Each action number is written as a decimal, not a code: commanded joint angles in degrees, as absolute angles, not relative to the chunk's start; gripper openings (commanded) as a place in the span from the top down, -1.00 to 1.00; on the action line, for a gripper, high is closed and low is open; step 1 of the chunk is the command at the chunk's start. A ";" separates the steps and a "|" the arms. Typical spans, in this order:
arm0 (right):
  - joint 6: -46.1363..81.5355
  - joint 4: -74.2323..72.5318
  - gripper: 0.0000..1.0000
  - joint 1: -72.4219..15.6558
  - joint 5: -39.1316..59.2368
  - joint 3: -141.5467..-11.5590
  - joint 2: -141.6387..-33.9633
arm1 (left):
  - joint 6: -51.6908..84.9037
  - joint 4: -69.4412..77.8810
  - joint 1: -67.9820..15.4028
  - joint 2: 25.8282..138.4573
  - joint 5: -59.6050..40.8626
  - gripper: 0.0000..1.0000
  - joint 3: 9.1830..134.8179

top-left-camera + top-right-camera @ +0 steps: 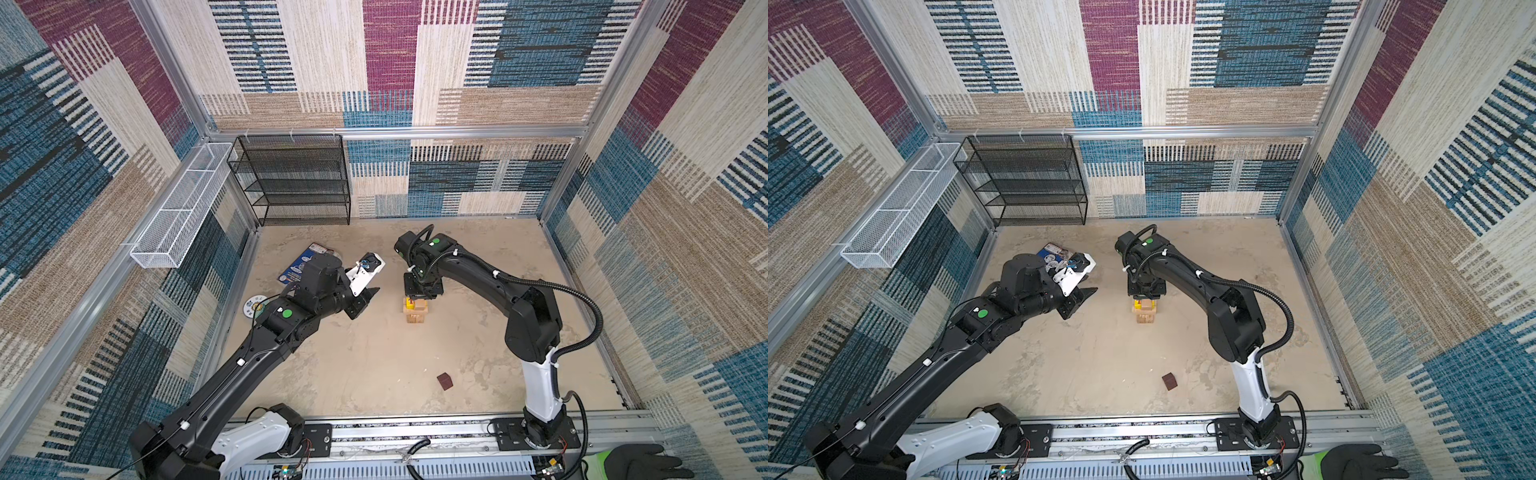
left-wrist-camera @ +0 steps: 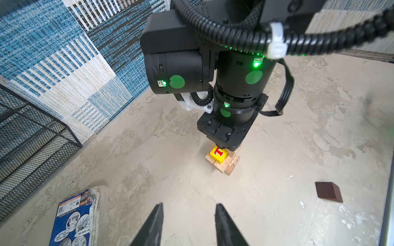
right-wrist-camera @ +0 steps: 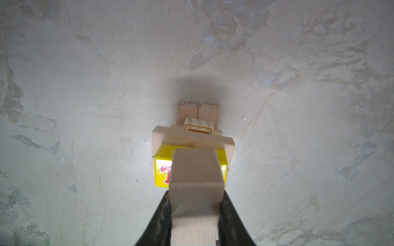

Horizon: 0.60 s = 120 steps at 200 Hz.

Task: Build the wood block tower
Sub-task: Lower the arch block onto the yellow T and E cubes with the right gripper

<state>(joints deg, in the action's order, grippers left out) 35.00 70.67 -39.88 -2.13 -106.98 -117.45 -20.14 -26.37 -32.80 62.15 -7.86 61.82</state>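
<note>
The wood block tower [image 1: 414, 313] [image 1: 1144, 312] [image 2: 223, 164] stands mid-table: pale bars [image 3: 193, 138] laid crosswise, with a yellow cube bearing a red letter [image 2: 218, 154] [image 3: 162, 170] on top. My right gripper [image 1: 417, 297] [image 1: 1145, 296] [image 3: 197, 192] points straight down over it, shut on a pale wood block [image 3: 197, 170] that hangs just above the yellow cube; I cannot tell if they touch. My left gripper [image 1: 368, 301] [image 1: 1081, 301] [image 2: 189, 205] hovers open and empty to the tower's left. A dark brown cube [image 1: 444, 381] [image 1: 1169, 380] [image 2: 328, 191] lies alone near the front.
A blue printed packet [image 1: 301, 262] [image 2: 74, 219] and a round white disc [image 1: 252, 307] lie at the left, partly under the left arm. A black mesh shelf [image 1: 291, 178] stands at the back left, beside a white wire basket [image 1: 178, 208] on the wall. A gloved hand [image 1: 640, 461] rests at the front right.
</note>
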 commanded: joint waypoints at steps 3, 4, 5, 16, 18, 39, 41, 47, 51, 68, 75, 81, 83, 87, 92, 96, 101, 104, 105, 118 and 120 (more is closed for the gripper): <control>34.54 71.23 0.96 -39.90 -2.90 -107.71 -117.78 | -20.59 -25.44 -32.78 61.96 -8.17 0.14 61.70; 34.54 71.21 0.96 -39.90 -2.94 -107.69 -117.78 | -20.62 -25.47 -32.78 61.96 -8.17 0.14 61.70; 34.54 71.25 0.96 -39.90 -2.97 -107.63 -117.78 | -20.59 -25.43 -32.78 61.96 -8.17 0.14 61.70; 34.49 71.26 0.94 -39.90 -2.99 -107.67 -117.84 | -20.63 -25.49 -32.78 61.96 -8.17 0.14 61.69; 34.48 71.27 0.94 -39.90 -3.05 -107.67 -117.92 | -20.58 -25.49 -32.78 61.96 -8.17 0.14 61.70; 34.54 71.44 0.93 -39.90 -3.14 -107.83 -118.08 | -20.62 -25.37 -32.78 61.88 -8.17 0.14 61.61; 34.61 71.45 0.92 -39.90 -3.09 -107.84 -118.07 | -20.60 -25.35 -32.74 61.88 -8.17 0.14 61.61; 34.54 71.38 0.92 -39.91 -3.11 -107.92 -118.04 | -20.58 -25.40 -32.78 61.88 -8.17 0.15 61.61; 34.62 71.42 0.91 -39.90 -3.20 -108.01 -118.10 | -20.59 -25.39 -32.78 61.87 -8.17 0.15 61.61; 34.54 71.60 0.90 -39.90 -3.32 -108.45 -118.31 | -20.49 -25.25 -32.78 61.88 -8.09 0.17 61.57; 34.48 71.62 0.89 -39.90 -3.42 -108.57 -118.45 | -20.46 -25.17 -32.78 61.89 -7.92 0.19 61.65; 34.45 71.67 0.88 -39.93 -3.50 -108.67 -118.60 | -20.38 -25.15 -32.78 61.83 -7.75 0.20 61.66; 34.45 71.68 0.88 -39.91 -3.51 -108.69 -118.57 | -20.39 -25.03 -32.78 61.82 -7.67 0.20 61.62; 34.45 71.67 0.88 -39.90 -3.58 -108.77 -118.64 | -20.43 -24.98 -32.78 61.75 -7.57 0.21 61.61; 34.46 71.67 0.87 -39.90 -3.61 -108.81 -118.71 | -20.39 -24.90 -32.78 61.71 -7.43 0.21 61.53; 34.45 71.64 0.86 -39.91 -3.60 -108.81 -118.74 | -20.43 -24.88 -32.78 61.62 -7.31 0.21 61.45; 34.39 71.68 0.86 -39.91 -3.60 -108.89 -118.82 | -20.46 -24.87 -32.78 61.67 -7.23 0.21 61.44; 34.42 71.64 0.85 -39.95 -3.66 -108.88 -118.92 | -20.43 -24.87 -32.74 61.60 -7.21 0.21 61.37; 34.39 71.63 0.85 -39.92 -3.67 -108.93 -118.96 | -20.41 -24.87 -32.76 61.60 -7.21 0.21 61.36; 34.28 71.75 0.85 -39.90 -3.67 -109.14 -119.09 | -20.40 -24.75 -32.78 61.68 -7.12 0.21 61.34; 34.32 71.75 0.84 -39.90 -3.69 -109.09 -119.09 | -20.39 -24.78 -32.78 61.74 -7.12 0.21 61.35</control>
